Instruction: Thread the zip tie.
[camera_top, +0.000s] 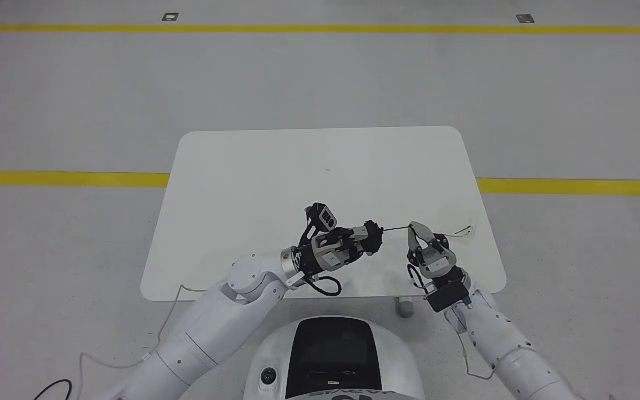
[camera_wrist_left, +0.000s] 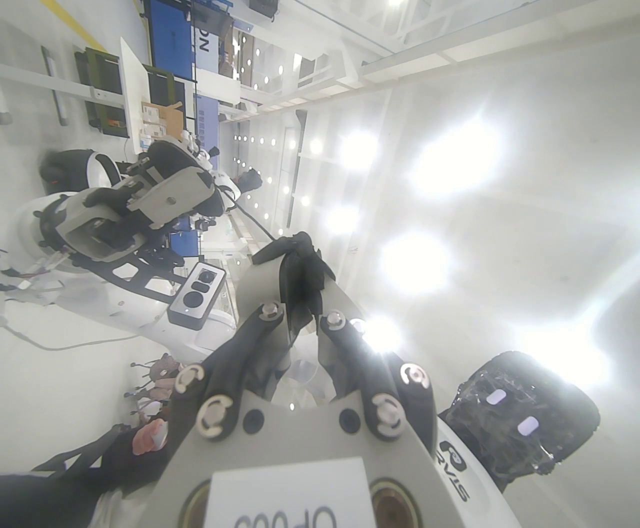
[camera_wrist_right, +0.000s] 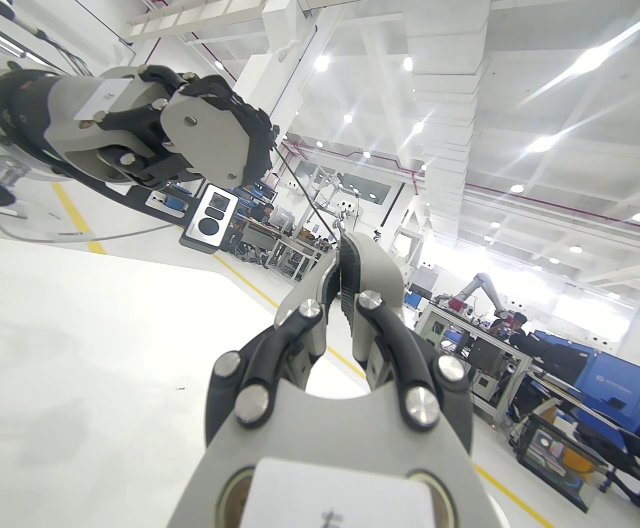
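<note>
**Zip tie (camera_wrist_right: 306, 187) held taut between both grippers above the table (camera_top: 250, 200)**

The thin dark zip tie spans the air over the table's right half, toward the edge nearest the robot. The left gripper (camera_top: 374, 237) has its fingers pressed together on one end. The right gripper (camera_wrist_right: 342, 245) is pinched closed on the other. Their tips face each other, near but apart.

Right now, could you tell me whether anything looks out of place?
Nothing stands out: the black zip tie runs straight between the left gripper and the right gripper, both shut on it above the table.
</note>
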